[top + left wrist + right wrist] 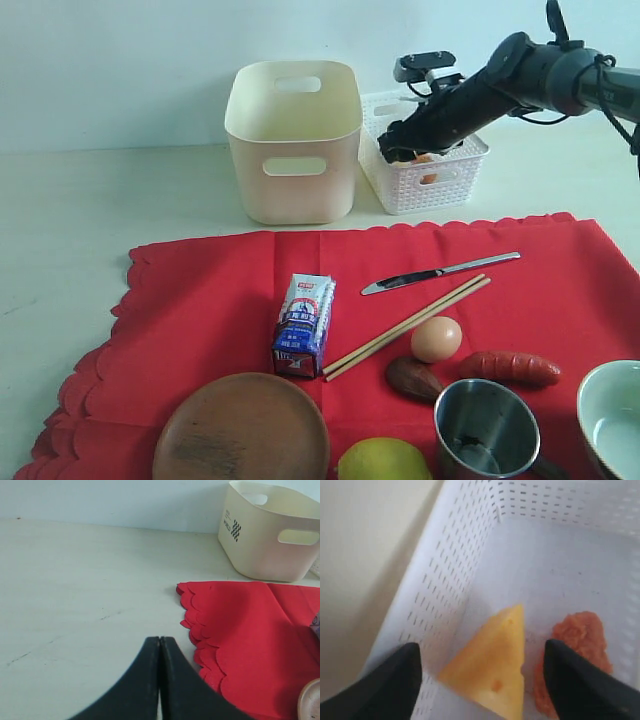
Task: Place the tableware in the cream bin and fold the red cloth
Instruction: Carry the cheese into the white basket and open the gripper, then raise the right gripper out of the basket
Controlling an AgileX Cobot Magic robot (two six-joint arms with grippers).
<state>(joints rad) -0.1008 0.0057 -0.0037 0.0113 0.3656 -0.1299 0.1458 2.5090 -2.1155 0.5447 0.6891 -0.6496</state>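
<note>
The right hand [482,649] hangs released inside the white lattice basket [425,180] at upper right, fingers either side of the cheese wedge [490,670]. Lifting out carelessly could snag the cheese or the basket wall. The left hand [159,642] is clenched and empty. The wooden plate [240,430], knife [440,272], chopsticks [405,328] and steel cup [487,430] lie on the red cloth [200,300] in the lower frame; the cream bin [295,190] stands at upper centre.

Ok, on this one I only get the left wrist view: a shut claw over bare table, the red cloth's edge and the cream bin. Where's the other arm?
Observer: The right claw is down inside the white lattice basket, next to the cream bin.
Operator: Is it gripping something?
Observer: No. Its jaws stand open, and a yellow cheese wedge lies between them on the basket floor, untouched.
Operator: And where's the tableware?
Observer: The knife, chopsticks, wooden plate and steel cup all lie on the red cloth.
</note>
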